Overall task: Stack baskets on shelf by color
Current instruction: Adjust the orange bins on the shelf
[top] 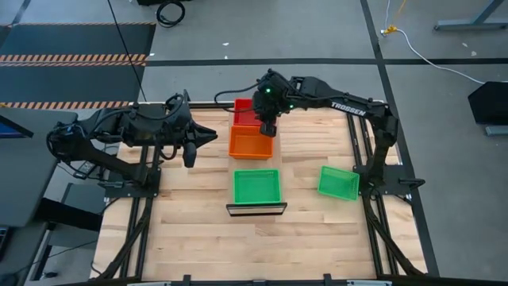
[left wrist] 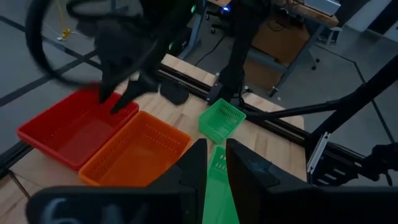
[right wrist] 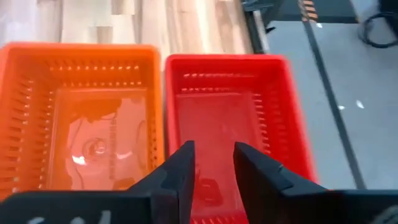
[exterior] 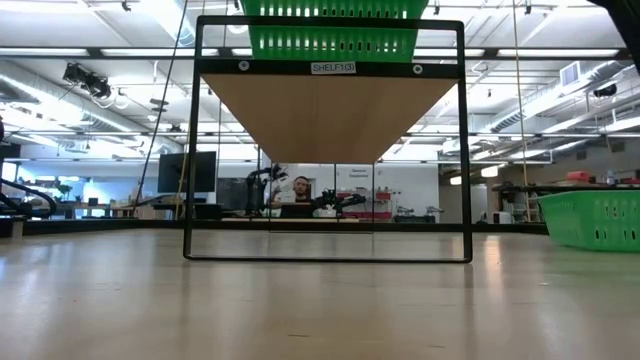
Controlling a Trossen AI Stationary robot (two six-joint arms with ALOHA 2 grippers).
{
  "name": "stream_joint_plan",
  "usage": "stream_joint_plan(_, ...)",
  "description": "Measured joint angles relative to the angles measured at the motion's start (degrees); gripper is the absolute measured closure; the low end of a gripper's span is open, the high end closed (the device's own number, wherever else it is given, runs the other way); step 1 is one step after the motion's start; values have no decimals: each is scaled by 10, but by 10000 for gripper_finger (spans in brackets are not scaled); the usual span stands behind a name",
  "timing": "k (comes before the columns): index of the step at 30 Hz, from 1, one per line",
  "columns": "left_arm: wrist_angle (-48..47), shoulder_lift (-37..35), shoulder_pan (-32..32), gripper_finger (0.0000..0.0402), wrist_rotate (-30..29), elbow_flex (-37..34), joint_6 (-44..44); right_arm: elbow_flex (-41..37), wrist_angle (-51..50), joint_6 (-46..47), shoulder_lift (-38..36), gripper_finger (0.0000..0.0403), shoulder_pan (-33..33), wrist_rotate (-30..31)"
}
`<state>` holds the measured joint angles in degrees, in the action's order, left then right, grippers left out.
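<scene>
A red basket, an orange basket and a green basket sit in a row on the shelf, red farthest and green nearest. How many lie stacked in each, I cannot tell. Another green basket rests on its bottom on the tabletop to the shelf's right, also seen in the low view. My right gripper hangs open over the red basket, next to its wall beside the orange basket. My left gripper hovers open left of the shelf, touching nothing.
The slatted tabletop shows bare wood left of the shelf and along the near edge. In the low view the shelf stands on a dark frame with open space beneath. Dark arm stands sit at both table sides.
</scene>
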<state>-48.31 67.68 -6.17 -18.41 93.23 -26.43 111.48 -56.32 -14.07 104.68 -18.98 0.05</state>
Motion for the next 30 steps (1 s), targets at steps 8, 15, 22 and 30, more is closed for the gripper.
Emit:
stream_joint_plan(8,9,7,0,339,-22,1,1,151,-257,158,-2,280,-1,27)
stream_joint_plan(15,-56,18,22,338,-30,1,-2,109,-326,401,-31,281,17,-24)
stream_joint_plan(22,-186,42,67,338,-57,-1,18,58,-336,603,-41,282,53,55)
stream_joint_plan(30,-139,61,151,342,27,0,142,-12,-338,790,-51,282,104,55)
